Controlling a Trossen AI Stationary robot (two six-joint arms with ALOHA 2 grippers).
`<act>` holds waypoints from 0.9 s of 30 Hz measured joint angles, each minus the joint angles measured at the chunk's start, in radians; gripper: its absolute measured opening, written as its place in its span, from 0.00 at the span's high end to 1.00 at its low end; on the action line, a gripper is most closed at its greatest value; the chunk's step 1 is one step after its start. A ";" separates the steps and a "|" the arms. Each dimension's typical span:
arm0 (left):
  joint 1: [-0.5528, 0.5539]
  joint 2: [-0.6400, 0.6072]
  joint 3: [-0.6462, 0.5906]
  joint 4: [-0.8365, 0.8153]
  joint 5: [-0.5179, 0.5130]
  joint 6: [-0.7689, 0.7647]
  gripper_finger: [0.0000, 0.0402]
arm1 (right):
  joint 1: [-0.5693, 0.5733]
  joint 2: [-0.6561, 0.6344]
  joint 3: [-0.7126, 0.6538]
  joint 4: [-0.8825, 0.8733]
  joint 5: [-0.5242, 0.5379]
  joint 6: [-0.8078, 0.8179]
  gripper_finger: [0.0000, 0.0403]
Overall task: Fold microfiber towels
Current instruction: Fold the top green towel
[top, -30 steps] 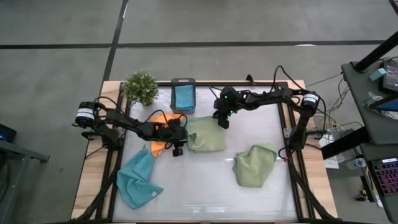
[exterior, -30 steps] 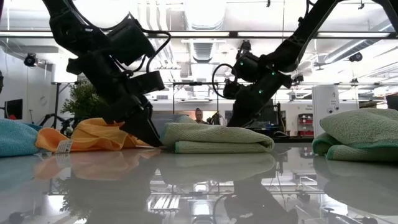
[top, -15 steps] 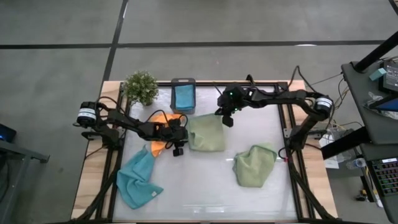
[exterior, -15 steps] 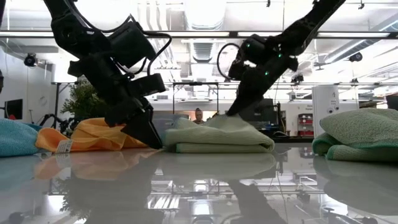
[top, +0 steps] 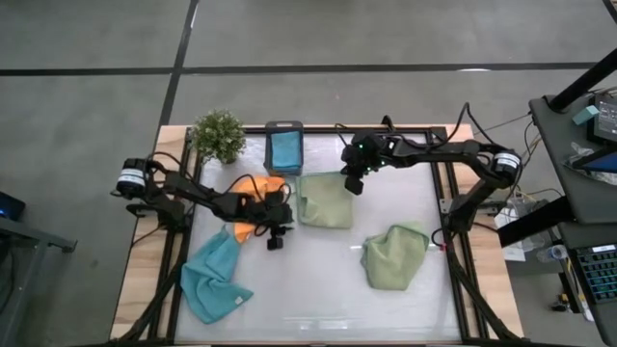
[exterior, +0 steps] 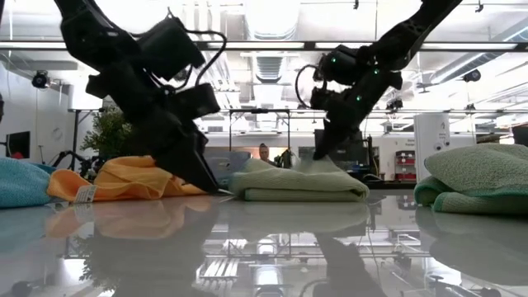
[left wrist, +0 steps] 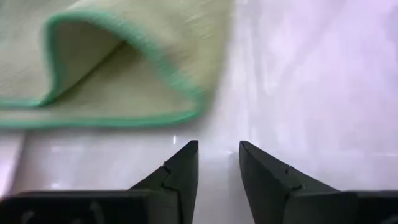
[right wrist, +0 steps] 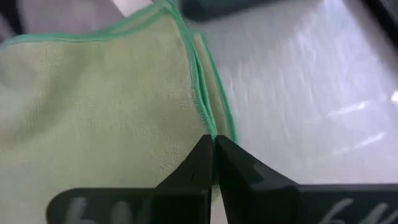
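Near the bench's far edge, about mid-width, lies a folded sage green towel (top: 324, 200), on the white top with its far right corner lifted. The right end effector (top: 354, 183) sits at its far right corner, fingers pressed fully together; in the right wrist view the tips meet right on the towel's green-stitched edge (right wrist: 208, 127), pinching that hem. The low view shows this arm coming down from above onto the far side of the folded towel (exterior: 299, 183).

The left end effector (top: 275, 237) is just beside the same towel's near left corner, low over the bench (top: 318, 308). Its fingers (left wrist: 180, 171) are partly open with a narrow gap and nothing between them; the towel's folded edge (left wrist: 124, 74) lies just ahead of the tips, not touching.

An orange towel (top: 253, 193) is crumpled toward the left side near the far edge, partly under the left arm. A light blue towel (top: 214, 275) is bunched at the near left part of the bench. A second sage green towel (top: 393, 255) lies loosely folded right of centre, well apart from both arms. Another light blue towel (top: 283, 149) sits in a small dark grey box (top: 283, 128) at the far edge, next to a potted plant (top: 219, 135) at the far left corner.
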 joint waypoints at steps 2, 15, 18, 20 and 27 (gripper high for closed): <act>-0.030 0.000 0.000 0.033 -0.006 0.000 0.78 | 0.006 0.007 -0.008 0.001 0.002 0.089 0.98; -0.091 0.126 0.021 0.222 -0.253 -0.002 0.99 | 0.110 -0.003 -0.068 0.000 0.040 0.406 0.98; -0.090 0.134 0.018 0.227 -0.288 -0.001 0.99 | 0.139 -0.003 -0.069 0.000 0.033 0.459 0.98; -0.091 0.134 0.011 0.220 -0.310 0.002 0.99 | 0.160 -0.003 -0.069 0.001 0.033 0.510 0.98; -0.090 0.102 0.009 0.136 -0.372 0.003 0.99 | 0.234 -0.004 -0.069 -0.003 0.022 0.548 0.98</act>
